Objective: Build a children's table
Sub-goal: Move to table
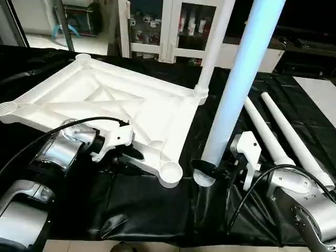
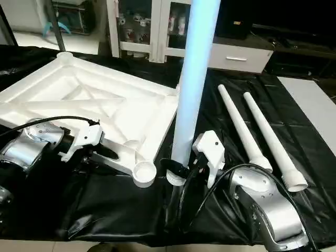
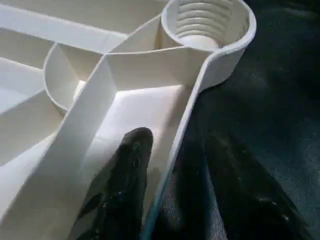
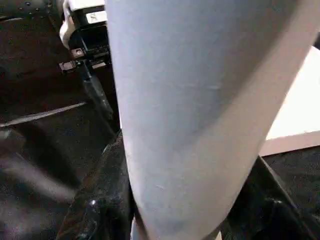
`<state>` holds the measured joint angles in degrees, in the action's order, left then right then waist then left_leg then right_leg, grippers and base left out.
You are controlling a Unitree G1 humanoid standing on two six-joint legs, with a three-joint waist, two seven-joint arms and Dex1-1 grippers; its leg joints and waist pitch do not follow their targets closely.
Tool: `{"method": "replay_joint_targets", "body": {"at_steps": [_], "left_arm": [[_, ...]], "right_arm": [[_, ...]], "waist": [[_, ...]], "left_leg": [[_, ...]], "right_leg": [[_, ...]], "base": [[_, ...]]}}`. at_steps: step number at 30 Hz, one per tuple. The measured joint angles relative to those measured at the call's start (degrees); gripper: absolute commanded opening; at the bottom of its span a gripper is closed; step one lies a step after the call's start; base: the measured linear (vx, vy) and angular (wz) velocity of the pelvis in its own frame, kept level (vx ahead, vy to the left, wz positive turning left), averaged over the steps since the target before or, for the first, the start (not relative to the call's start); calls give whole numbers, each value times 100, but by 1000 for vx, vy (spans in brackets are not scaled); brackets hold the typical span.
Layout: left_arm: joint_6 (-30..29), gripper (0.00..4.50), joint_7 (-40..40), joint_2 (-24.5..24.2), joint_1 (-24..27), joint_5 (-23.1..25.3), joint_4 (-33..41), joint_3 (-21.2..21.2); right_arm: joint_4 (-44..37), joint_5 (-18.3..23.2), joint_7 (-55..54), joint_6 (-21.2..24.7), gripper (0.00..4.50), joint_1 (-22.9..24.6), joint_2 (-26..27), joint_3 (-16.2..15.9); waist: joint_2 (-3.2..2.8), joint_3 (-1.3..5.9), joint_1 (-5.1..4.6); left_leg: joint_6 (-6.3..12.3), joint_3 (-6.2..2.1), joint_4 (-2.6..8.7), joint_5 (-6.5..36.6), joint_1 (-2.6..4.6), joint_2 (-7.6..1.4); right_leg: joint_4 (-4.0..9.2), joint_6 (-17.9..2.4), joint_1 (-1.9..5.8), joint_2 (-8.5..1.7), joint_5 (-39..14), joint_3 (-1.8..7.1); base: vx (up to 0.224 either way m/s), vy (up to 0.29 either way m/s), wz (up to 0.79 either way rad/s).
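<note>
The white table top [image 1: 105,100] lies ribbed side up on the black sheet. One white leg [image 1: 215,47] stands in its far right corner socket. My left gripper [image 1: 134,152] is shut on the top's near rim, one finger [image 3: 125,190] inside the wall, just short of the empty near corner socket [image 1: 171,171]. My right gripper [image 1: 210,170] is shut on a second leg [image 1: 236,89]. That leg is held upright, with its threaded end above the sheet just right of that socket. Two more legs [image 1: 268,136] [image 1: 296,142] lie side by side at the right.
A black sheet [image 1: 147,210] covers the work table, with its front edge close under my arms. A white glass-door cabinet [image 1: 173,31] and a low white drawer unit [image 2: 239,55] stand behind the table. A white surface shows at the right.
</note>
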<state>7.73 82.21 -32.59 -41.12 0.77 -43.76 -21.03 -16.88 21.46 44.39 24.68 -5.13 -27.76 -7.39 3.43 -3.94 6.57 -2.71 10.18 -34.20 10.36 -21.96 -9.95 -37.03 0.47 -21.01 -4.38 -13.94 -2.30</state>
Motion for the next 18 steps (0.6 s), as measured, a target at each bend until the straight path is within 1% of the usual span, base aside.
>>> {"method": "replay_joint_targets", "body": {"at_steps": [1,2,4,5,6,7,10,11,13,16,18], "left_arm": [[3,168,-1,4,-17,29,0,-12],[4,147,-7,7,-22,49,0,-18],[-14,132,-81,21,-28,167,8,-25],[-56,132,-120,27,-28,200,17,-28],[-103,123,-138,31,-28,232,26,-31],[-154,103,-152,31,-28,268,40,-49],[-313,91,-192,40,-17,405,201,-157],[-441,75,-254,60,3,417,276,-167],[-700,68,-398,110,73,431,476,-155],[-1157,50,-766,300,265,440,846,-89],[-1459,46,-1074,428,341,466,992,0]], "right_arm": [[0,-1,-3,-3,186,0,0,-1],[0,-1,-7,-5,186,0,0,-1],[1,-5,-29,-6,186,0,9,-1],[1,-7,-52,-6,186,0,23,0],[2,-12,-85,-6,186,0,46,0],[5,-25,-164,-6,186,0,93,2],[103,-145,-463,-6,186,-12,251,27],[185,-174,-588,0,186,-22,305,47],[362,-181,-894,55,186,-51,506,210],[476,-107,-1319,265,186,-167,745,525],[496,-47,-1506,376,186,-182,878,669]], "waist": [[0,0,-4],[-1,-1,-6],[-3,-1,-9],[-4,-2,-10],[-6,-3,-10],[-8,-4,-10],[-22,-1,-21],[-24,0,-26],[-38,0,-32],[-106,22,-78],[-126,29,-109]], "left_leg": [[0,0,0,0,0,0],[0,0,0,0,0,0],[0,0,0,0,1,0],[0,0,0,0,1,0],[0,0,1,0,1,0],[0,0,1,0,1,0],[0,3,1,0,4,1],[0,3,0,0,4,1],[0,4,1,0,6,1],[0,9,1,0,8,2],[0,10,6,0,14,2]], "right_leg": [[0,0,0,0,0,2],[0,0,0,0,0,1],[0,0,0,0,0,1],[0,0,-1,0,0,1],[0,0,-1,0,0,1],[1,0,-1,0,0,1],[2,0,0,0,0,7],[2,0,0,0,0,8],[1,-2,0,0,1,7],[2,-9,0,-4,5,10],[1,-9,0,-3,5,9]], "base": [[0,0,0],[0,0,0],[0,0,0],[0,0,0],[0,0,0],[0,0,0],[0,0,0],[0,0,0],[0,0,0],[0,0,0],[0,0,0]]}}
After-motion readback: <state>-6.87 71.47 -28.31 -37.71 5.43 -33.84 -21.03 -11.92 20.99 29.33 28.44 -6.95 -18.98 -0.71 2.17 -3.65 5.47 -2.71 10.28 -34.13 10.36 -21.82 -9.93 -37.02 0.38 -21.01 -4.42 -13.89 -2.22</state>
